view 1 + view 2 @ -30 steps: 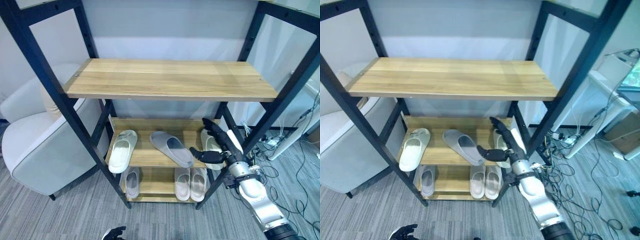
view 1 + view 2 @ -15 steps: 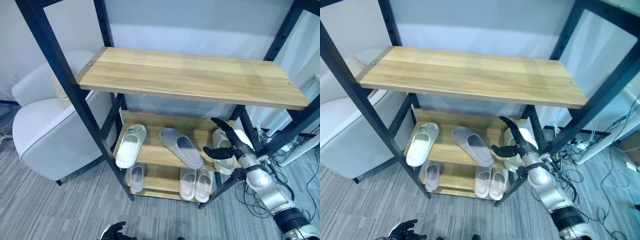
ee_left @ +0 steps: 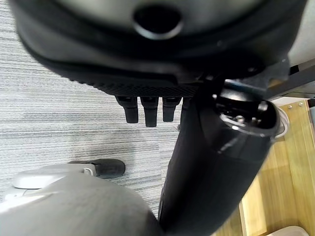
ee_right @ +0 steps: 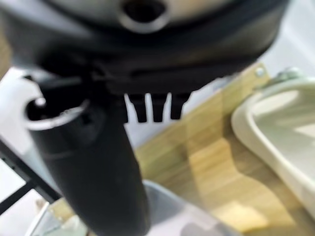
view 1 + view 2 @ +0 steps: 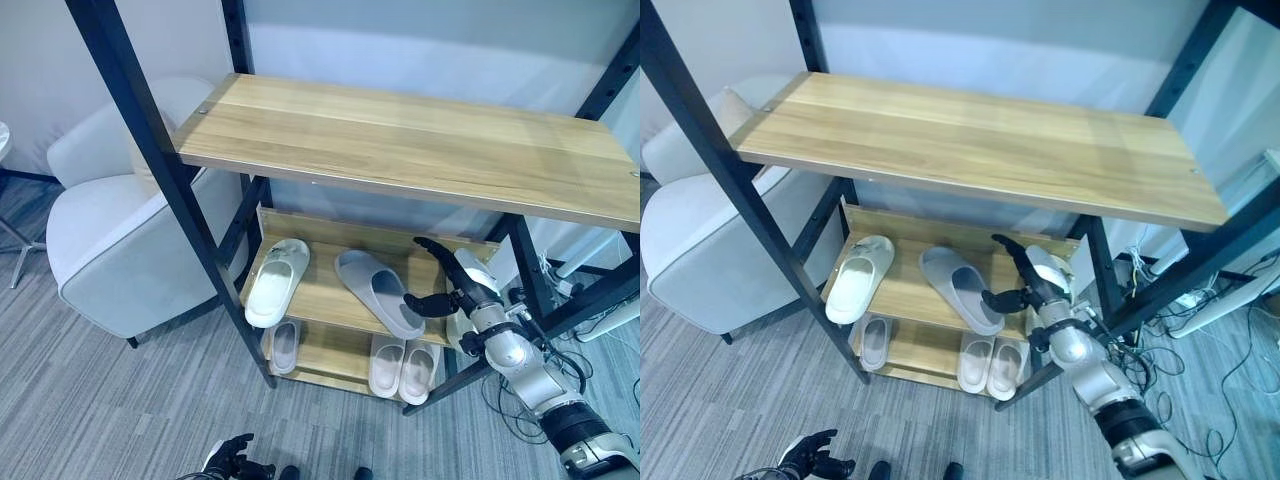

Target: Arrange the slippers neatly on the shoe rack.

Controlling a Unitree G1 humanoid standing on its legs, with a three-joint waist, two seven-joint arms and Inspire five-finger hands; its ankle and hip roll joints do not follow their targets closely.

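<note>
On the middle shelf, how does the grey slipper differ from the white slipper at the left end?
The grey slipper is darker and lies slanted across the middle shelf; the white slipper is pale and lies nearly straight. The right robot hand is beside the grey one, far from the white one. Both lie sole down.

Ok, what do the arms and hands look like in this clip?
The right arm is silver-grey metal with dark joint rings, ending in a black robot hand that has a white cover on top. The left robot hand is black too.

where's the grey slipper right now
The grey slipper lies at an angle on the rack's middle shelf, between the white slipper on its left and the open right hand.
</note>
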